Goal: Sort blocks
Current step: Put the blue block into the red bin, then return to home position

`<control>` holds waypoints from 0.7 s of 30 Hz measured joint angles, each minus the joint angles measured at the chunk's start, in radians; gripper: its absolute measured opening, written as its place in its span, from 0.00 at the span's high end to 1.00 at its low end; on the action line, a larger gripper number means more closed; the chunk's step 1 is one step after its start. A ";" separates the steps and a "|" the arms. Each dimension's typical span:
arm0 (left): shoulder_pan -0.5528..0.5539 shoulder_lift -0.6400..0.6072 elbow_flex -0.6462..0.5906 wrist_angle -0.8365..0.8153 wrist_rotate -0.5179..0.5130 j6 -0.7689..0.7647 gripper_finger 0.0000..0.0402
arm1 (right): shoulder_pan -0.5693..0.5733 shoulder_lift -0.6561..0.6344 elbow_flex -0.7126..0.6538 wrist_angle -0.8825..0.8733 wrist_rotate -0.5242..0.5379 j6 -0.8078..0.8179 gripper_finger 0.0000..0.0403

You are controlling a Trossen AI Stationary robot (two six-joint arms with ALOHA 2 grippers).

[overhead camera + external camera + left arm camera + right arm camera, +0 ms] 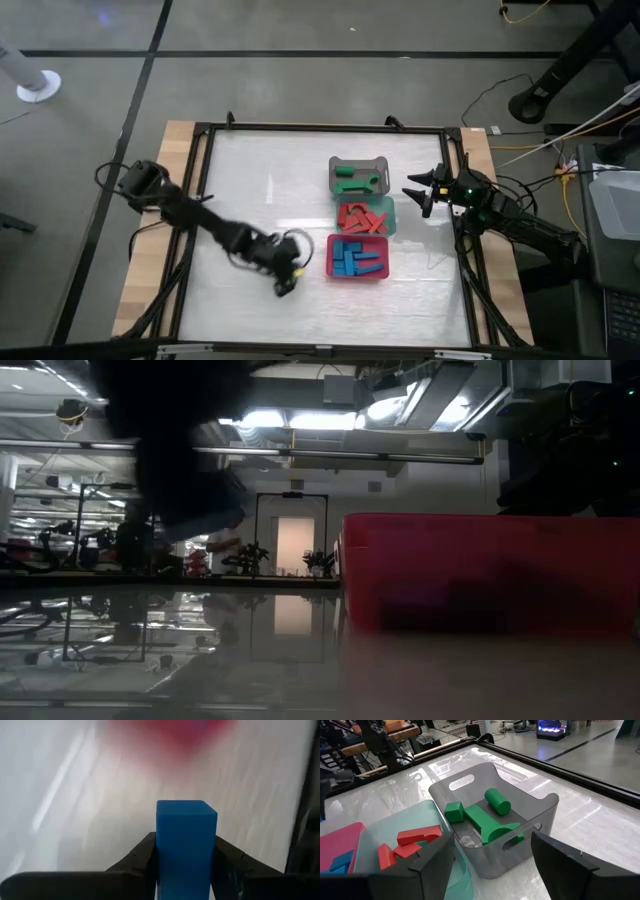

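A blue block [186, 835] stands between the fingers of my left gripper [185, 841], which is shut on it. In the high view my left gripper [285, 272] is just left of the red tray [357, 272], which holds blue blocks [352, 256]. Red blocks [360, 216] lie in the teal tray [388, 218]. Green blocks [487, 815] lie in the grey tray [540, 820]. My right gripper [418, 190] stands open at the table's right side, facing the trays, with nothing between its fingers. My left gripper pinches the blue block by two opposite long sides [161, 842], one finger on each. The block lies along the fingers, and its free end [186, 809] sticks out past the fingertips [145, 845]. The fingers slant downward. No part of the block shows resting on the table.
The three trays stand in a column right of the table's centre, the grey one farthest, the teal in the middle, the red nearest [480, 570]. A black frame [205, 180] rims the white table top. Bare table lies left of the trays.
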State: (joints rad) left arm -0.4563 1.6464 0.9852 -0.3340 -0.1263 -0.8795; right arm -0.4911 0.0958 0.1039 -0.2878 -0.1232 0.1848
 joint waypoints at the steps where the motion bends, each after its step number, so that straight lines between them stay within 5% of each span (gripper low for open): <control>1: 0.031 -0.006 0.000 0.058 -0.010 0.055 0.72 | 0.000 0.000 0.000 0.000 0.000 0.000 0.34; 10: 0.232 0.041 0.002 0.687 -0.011 0.407 0.72 | 0.000 0.000 0.000 0.000 0.000 0.000 0.34; 21: 0.247 0.092 0.002 0.738 0.016 0.450 0.46 | 0.000 0.000 0.000 0.000 0.000 0.000 0.34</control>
State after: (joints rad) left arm -0.2096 1.7384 0.9867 0.4044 -0.1104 -0.4300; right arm -0.4911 0.0956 0.1036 -0.2874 -0.1230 0.1848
